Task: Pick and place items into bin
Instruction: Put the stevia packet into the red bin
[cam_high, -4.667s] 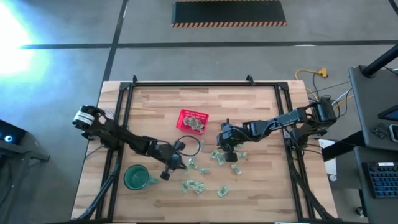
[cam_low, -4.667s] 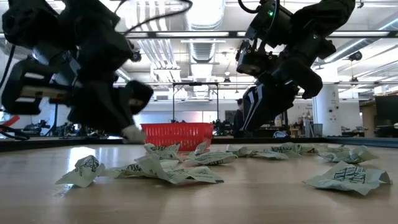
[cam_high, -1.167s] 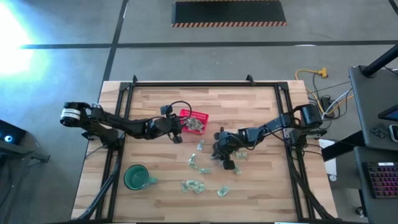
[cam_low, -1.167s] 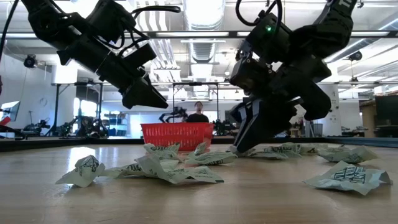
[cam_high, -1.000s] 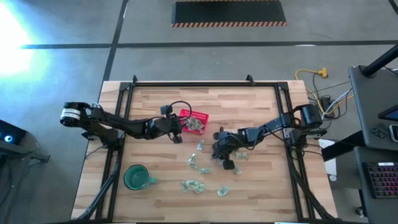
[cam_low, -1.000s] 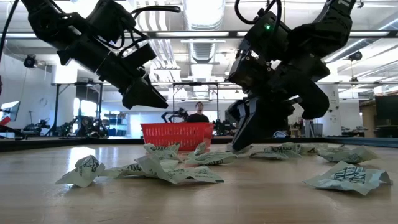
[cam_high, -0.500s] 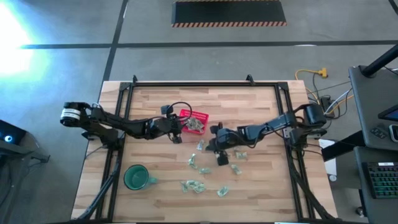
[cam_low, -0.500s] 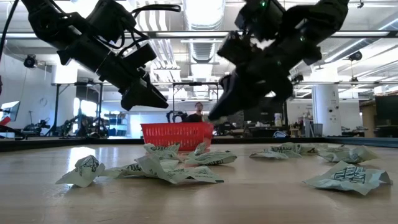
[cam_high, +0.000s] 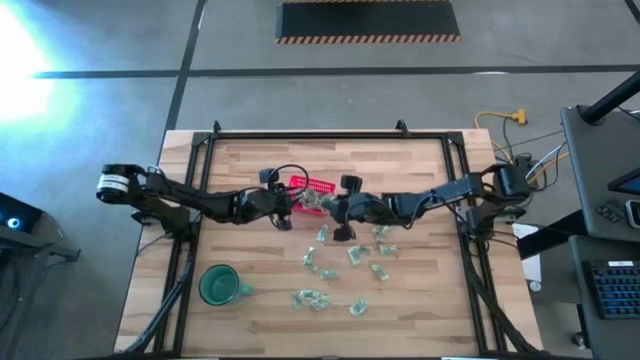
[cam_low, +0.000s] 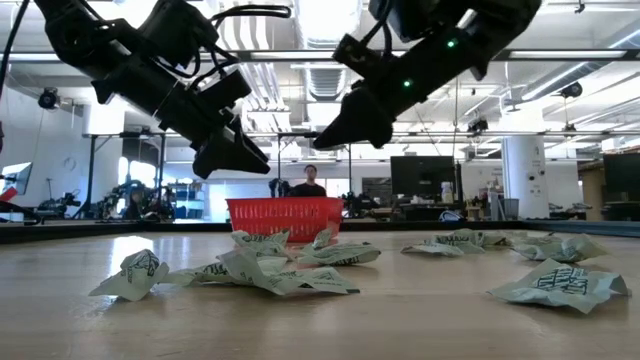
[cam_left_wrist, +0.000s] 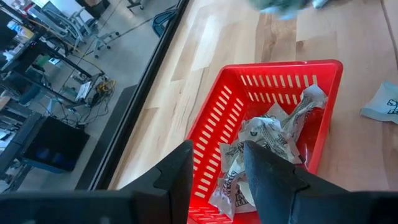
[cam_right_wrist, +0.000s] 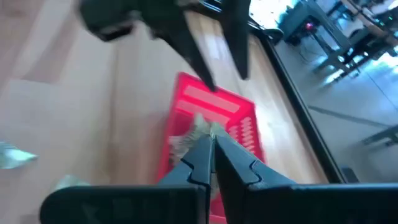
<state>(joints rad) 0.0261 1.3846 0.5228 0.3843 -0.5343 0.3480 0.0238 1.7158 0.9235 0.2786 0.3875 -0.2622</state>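
**Basket part-filled, plenty still on the table**

The red basket (cam_high: 310, 187) holds several wrapped pieces (cam_left_wrist: 264, 140). The right gripper (cam_right_wrist: 211, 144) hangs over it, fingers pressed together; whether they pinch a piece, I can't tell. The left gripper (cam_left_wrist: 214, 165) hovers just beside, fingers apart, empty. About a dozen loose pieces (cam_high: 352, 255) remain scattered nearby.

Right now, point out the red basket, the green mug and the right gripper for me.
red basket (cam_left_wrist: 219, 121), left wrist view, on its slotted side wall.
green mug (cam_high: 217, 285), high view, on its round body.
right gripper (cam_right_wrist: 211, 138), right wrist view, at its shut fingertips over the basket.
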